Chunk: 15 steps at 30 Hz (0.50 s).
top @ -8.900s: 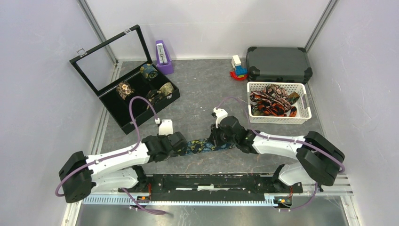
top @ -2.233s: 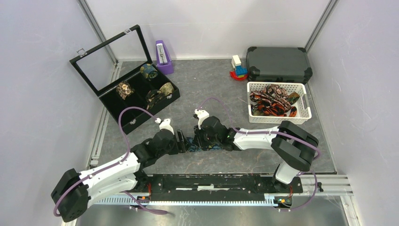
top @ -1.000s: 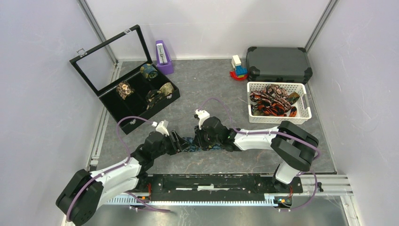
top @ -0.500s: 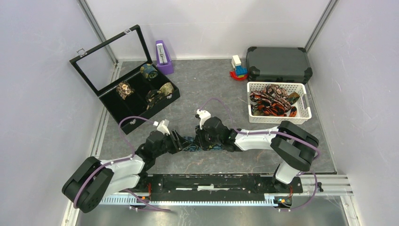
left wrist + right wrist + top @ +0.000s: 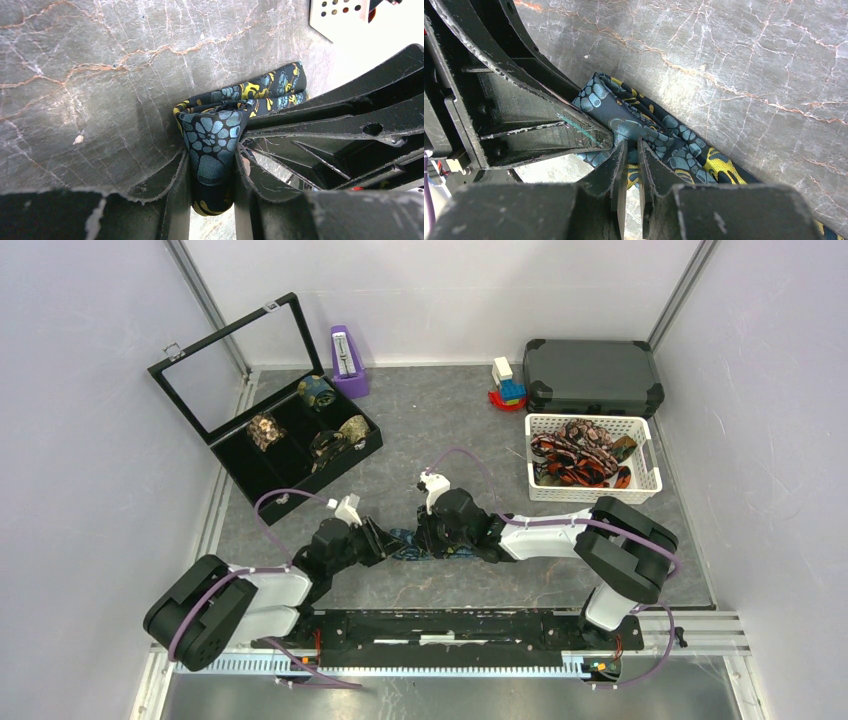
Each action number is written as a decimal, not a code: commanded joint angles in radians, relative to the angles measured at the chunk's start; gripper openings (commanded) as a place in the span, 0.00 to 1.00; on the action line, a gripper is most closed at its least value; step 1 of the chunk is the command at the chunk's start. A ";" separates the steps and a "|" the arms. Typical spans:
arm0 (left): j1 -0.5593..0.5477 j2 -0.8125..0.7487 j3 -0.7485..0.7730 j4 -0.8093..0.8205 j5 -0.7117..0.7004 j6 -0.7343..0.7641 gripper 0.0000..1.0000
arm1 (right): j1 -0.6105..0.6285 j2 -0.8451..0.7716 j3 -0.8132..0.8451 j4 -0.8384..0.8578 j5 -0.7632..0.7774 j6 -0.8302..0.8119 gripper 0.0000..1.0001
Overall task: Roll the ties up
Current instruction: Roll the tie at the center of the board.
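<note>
A dark navy tie [image 5: 404,543] with blue and gold paisley lies on the grey table, bunched up at its left end, the rest still a folded strip under the right gripper. My left gripper [image 5: 383,541] is shut on the bunched end; in the left wrist view the bunched end sits clamped between its fingers [image 5: 176,190]. My right gripper [image 5: 425,538] is shut on a fold of the same tie [image 5: 664,142] from the other side, its fingers [image 5: 616,165] pinching fabric. The two grippers nearly touch. More ties [image 5: 578,455], red-orange and brown, lie loose in the white basket [image 5: 650,478].
An open black case [image 5: 262,495] at the back left holds several coiled ties [image 5: 265,428]. A purple metronome [image 5: 346,360], a small toy stack [image 5: 506,385] and a dark hard case [image 5: 592,375] stand along the back. Metal rails run along the near edge.
The loose strip seen earliest is now bunched up at its left end, with a length still lying flat to the right. Over the last second the left arm's near bend shifted slightly right and away from the near edge while both grippers stayed on the tie.
</note>
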 commanded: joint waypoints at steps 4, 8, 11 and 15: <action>-0.004 -0.084 0.060 -0.198 -0.014 0.052 0.16 | 0.001 -0.023 -0.006 -0.081 0.010 -0.017 0.22; -0.006 -0.215 0.118 -0.452 -0.086 0.116 0.13 | 0.001 -0.069 0.012 -0.108 0.016 -0.028 0.27; -0.009 -0.303 0.159 -0.631 -0.145 0.157 0.11 | 0.001 -0.107 0.014 -0.117 0.018 -0.030 0.29; -0.013 -0.373 0.205 -0.794 -0.202 0.185 0.11 | 0.001 -0.138 0.012 -0.115 0.011 -0.023 0.30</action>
